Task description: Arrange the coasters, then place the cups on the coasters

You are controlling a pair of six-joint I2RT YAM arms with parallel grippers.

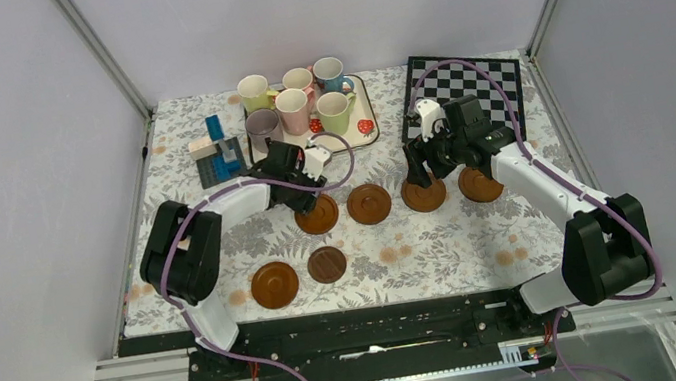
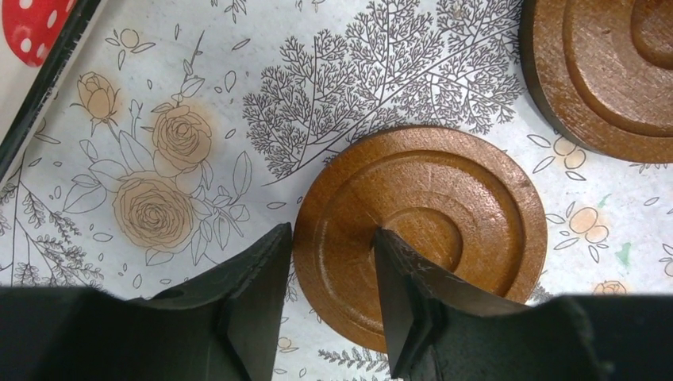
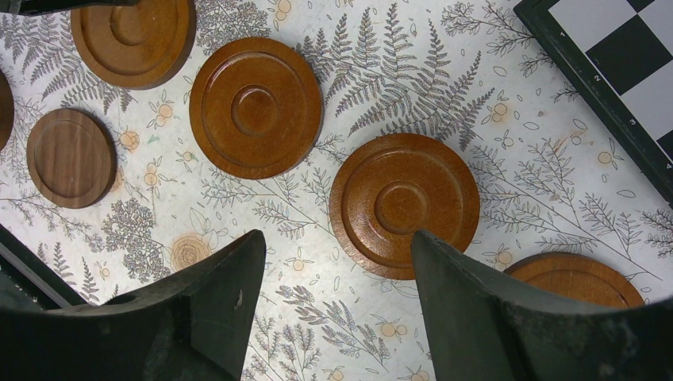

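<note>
Coaster stage mostly done, cup stage not started. Four coasters point(image 1: 369, 203) sit in a row on the desk point(image 1: 423, 243) just on the near side of the tray point(image 1: 354, 137), running from below the tray's left half off to its right. Two more lie nearer again, well apart from the tray and out of the row: a full-size coaster point(image 1: 274, 285) and the small dark coaster point(image 1: 327, 264) beside it. All six cups point(image 1: 293, 109) stand on the tray, none on a coaster.

Left claw point(image 2: 332, 234) is down at the leftmost coaster point(image 2: 421, 230) of the row. One finger is outside its rim, the other on its top by the centre ring, jaws narrow with the rim section between them. That coaster looks flat on the desk. Clamped or just letting go, cannot tell. Right claw point(image 3: 337, 238) hangs released, jaws wide, nothing between them, over the third coaster point(image 3: 405, 205) of the row, off to the tray's right.

Judgement: about a third along. Left to do: probably bring the two near coasters into the arrangement, then carry all six cups off the tray, one per coaster. The small dark coaster likely leaves less margin under a cup.
</note>
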